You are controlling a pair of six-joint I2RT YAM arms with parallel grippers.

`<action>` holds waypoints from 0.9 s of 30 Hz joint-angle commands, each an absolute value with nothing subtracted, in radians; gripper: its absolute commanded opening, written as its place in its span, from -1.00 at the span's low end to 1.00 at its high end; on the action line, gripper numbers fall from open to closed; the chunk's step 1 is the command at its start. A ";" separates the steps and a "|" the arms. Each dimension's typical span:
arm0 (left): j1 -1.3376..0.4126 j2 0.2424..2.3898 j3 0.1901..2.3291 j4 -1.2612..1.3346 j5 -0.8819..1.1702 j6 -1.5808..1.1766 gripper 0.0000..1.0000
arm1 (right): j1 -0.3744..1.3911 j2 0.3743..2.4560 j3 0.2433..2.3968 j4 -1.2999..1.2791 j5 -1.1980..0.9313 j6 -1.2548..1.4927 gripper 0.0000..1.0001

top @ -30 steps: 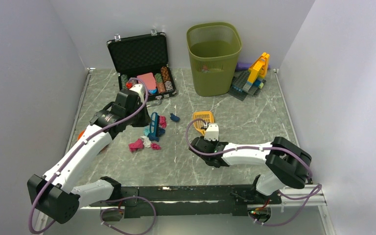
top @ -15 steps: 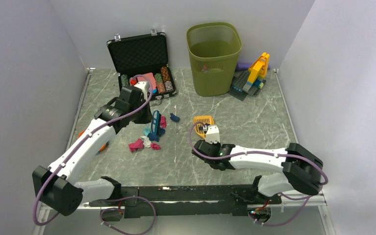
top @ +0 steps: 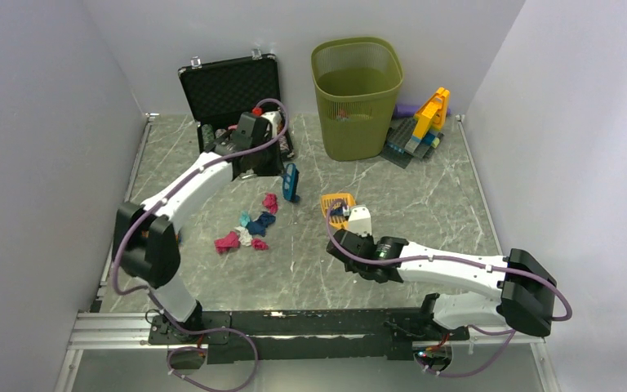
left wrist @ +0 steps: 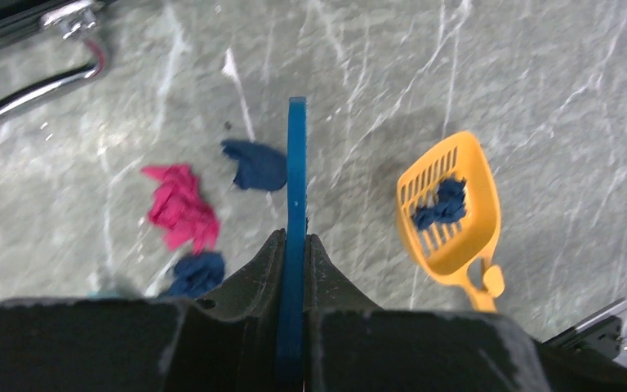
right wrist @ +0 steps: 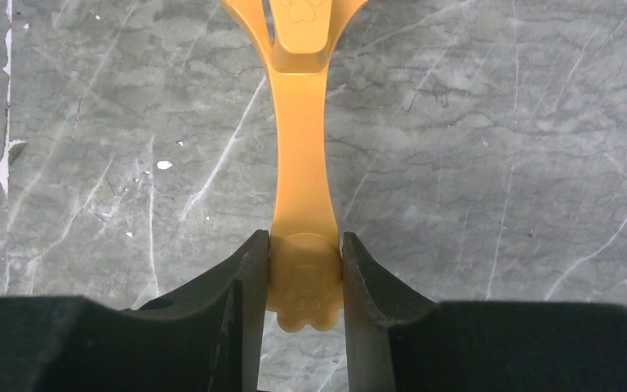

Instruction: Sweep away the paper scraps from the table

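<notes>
Left wrist view: the left jaws pinch a blue sweeper; paper scraps lie on the counter just ahead-left, while the right jaws pinch the yellow scoop handle, navy scraps inside.

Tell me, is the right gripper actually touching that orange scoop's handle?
Touching. In the right wrist view, the right gripper presses against both sides of the scoop handle's rounded end, with no gap.

Smooth marble-patterned table, crumpled paper scraps, smooth orange plastic scoop, matt blue plastic blade
</notes>
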State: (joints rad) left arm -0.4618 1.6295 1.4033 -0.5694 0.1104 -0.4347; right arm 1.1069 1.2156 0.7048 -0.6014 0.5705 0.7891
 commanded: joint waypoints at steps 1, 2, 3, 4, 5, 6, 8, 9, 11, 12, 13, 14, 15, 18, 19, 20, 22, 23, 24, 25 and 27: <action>-0.465 1.737 1.509 -0.459 0.197 -0.509 -1.00 | 1.111 1.192 0.753 -0.652 0.580 0.787 -1.00; -0.463 1.768 1.534 -0.472 0.189 -0.525 -1.00 | 1.111 1.192 0.758 -0.657 0.583 0.786 -1.00; -0.464 1.798 1.557 -0.487 0.178 -0.543 -1.00 | 1.111 1.193 0.764 -0.664 0.587 0.784 -1.00; -0.463 1.827 1.578 -0.510 0.163 -0.559 -1.00 | 1.111 1.194 0.767 -0.667 0.590 0.782 -1.00; -0.463 1.853 1.597 -0.534 0.144 -0.577 -1.00 | 1.111 1.195 0.770 -0.672 0.593 0.780 -1.00; -0.463 1.875 1.608 -0.548 0.118 -0.596 -1.00 | 1.111 1.195 0.773 -0.675 0.594 0.779 -1.00; -0.464 1.901 1.603 -0.556 0.080 -0.632 -1.00 | 1.110 1.192 0.776 -0.676 0.595 0.774 -1.00; -0.465 1.905 1.589 -0.553 0.070 -0.643 -1.00 | 1.111 1.190 0.778 -0.676 0.594 0.771 -1.00; -0.464 1.899 1.552 -0.571 0.025 -0.660 -1.00 | 1.110 1.190 0.784 -0.676 0.590 0.754 -1.00; -0.464 1.886 1.531 -0.586 0.006 -0.663 -1.00 | 1.110 1.191 0.788 -0.679 0.588 0.747 -1.00; -0.464 1.867 1.503 -0.599 -0.029 -0.665 -1.00 | 1.111 1.193 0.795 -0.683 0.586 0.739 -1.00; -0.464 1.840 1.468 -0.613 -0.063 -0.662 -1.00 | 1.111 1.196 0.802 -0.689 0.586 0.733 -1.00; -0.462 1.814 1.431 -0.617 -0.092 -0.657 -1.00 | 1.111 1.201 0.811 -0.699 0.587 0.730 -1.00; -0.461 1.715 1.330 -0.641 -0.139 -0.636 -1.00 | 1.111 1.211 0.827 -0.715 0.584 0.716 -1.00; -0.460 1.681 1.304 -0.652 -0.142 -0.630 -1.00 | 1.111 1.212 0.830 -0.715 0.582 0.710 -1.00; -0.460 1.646 1.281 -0.656 -0.128 -0.618 -1.00 | 1.111 1.215 0.832 -0.714 0.579 0.702 -1.00; -0.462 1.563 1.245 -0.661 -0.080 -0.595 -1.00 | 1.111 1.220 0.834 -0.711 0.578 0.691 -1.00; -0.462 1.518 1.229 -0.660 -0.052 -0.587 -1.00 | 1.110 1.225 0.832 -0.707 0.574 0.681 -1.00; -0.461 1.464 1.216 -0.661 -0.036 -0.584 -1.00 | 1.112 1.230 0.833 -0.701 0.568 0.671 -1.00; -0.460 1.416 1.209 -0.668 -0.037 -0.578 -1.00 | 1.112 1.233 0.831 -0.695 0.560 0.663 -1.00; -0.455 1.338 1.219 -0.697 -0.071 -0.557 -1.00 | 1.113 1.230 0.826 -0.675 0.523 0.639 -1.00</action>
State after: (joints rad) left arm -0.4595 1.5082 1.2060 -0.6529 -0.0509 -0.6094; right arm 1.1069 1.2282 0.7990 -0.7010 0.5632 0.6971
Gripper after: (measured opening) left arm 0.126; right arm 0.368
